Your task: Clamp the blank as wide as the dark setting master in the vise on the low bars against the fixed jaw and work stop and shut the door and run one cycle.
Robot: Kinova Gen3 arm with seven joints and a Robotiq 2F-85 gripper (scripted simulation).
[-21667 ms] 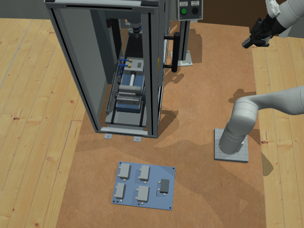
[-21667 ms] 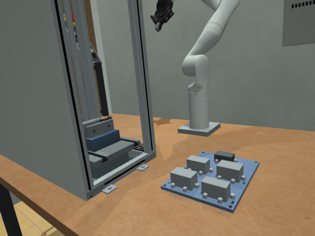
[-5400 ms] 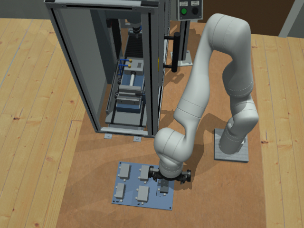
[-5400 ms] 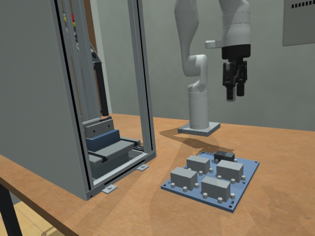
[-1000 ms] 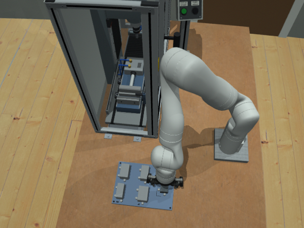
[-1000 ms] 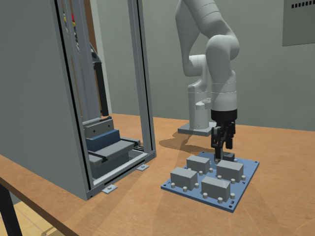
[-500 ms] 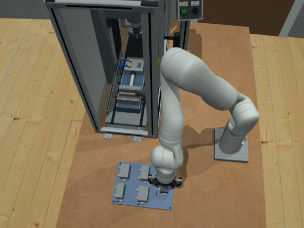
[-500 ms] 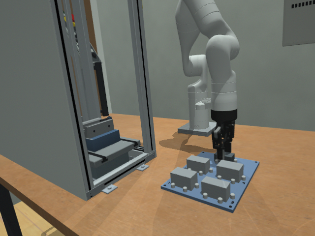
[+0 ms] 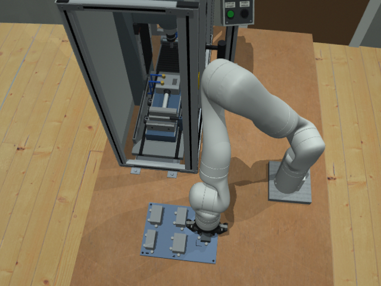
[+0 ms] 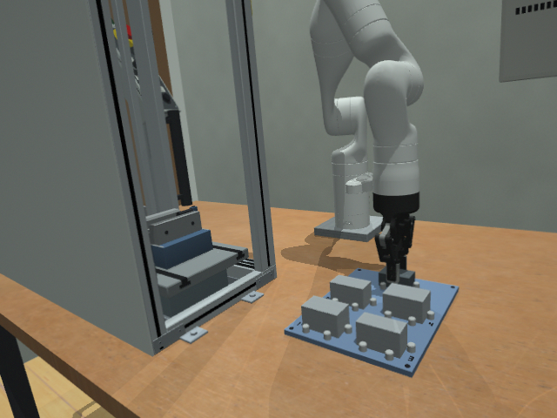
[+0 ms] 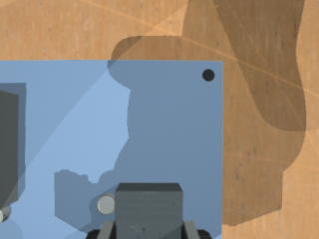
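The dark setting master (image 11: 148,208) stands on the blue plate (image 9: 180,232) midway along its edge nearest the arm's base. My gripper (image 11: 149,230) points straight down and is shut on the setting master, a finger on each side of it; it also shows in the exterior view (image 10: 395,265). Several light grey blanks stand on the plate between pegs, among them one beside the gripper (image 9: 180,216) and one in front (image 9: 179,242). In the wrist view one blank's edge (image 11: 10,144) shows at the left. The vise (image 9: 162,118) sits inside the guard (image 9: 132,83), jaws empty.
The guard's end facing the plate is open. The control column (image 9: 238,12) stands behind the guard with the green button (image 9: 230,14) and black knob (image 9: 244,13). The arm's base (image 9: 289,185) is to the right of the plate. A white peg (image 11: 106,204) stands beside the master.
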